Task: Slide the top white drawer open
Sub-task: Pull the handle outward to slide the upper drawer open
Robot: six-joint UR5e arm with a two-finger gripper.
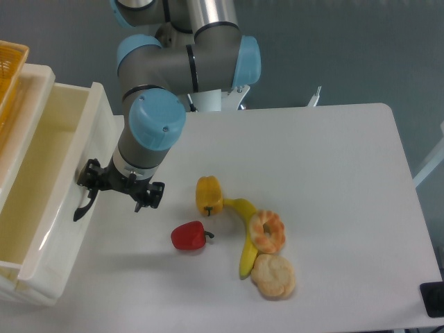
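The arm reaches down from the back of the white bench, elbow bent, wrist pointing toward the left edge. Its gripper sits at the curved black handle of the top white drawer, jaws clenched on the handle. The drawer stands pulled well out, its pale inside showing. On the bench lie a yellow pepper, red pepper and banana
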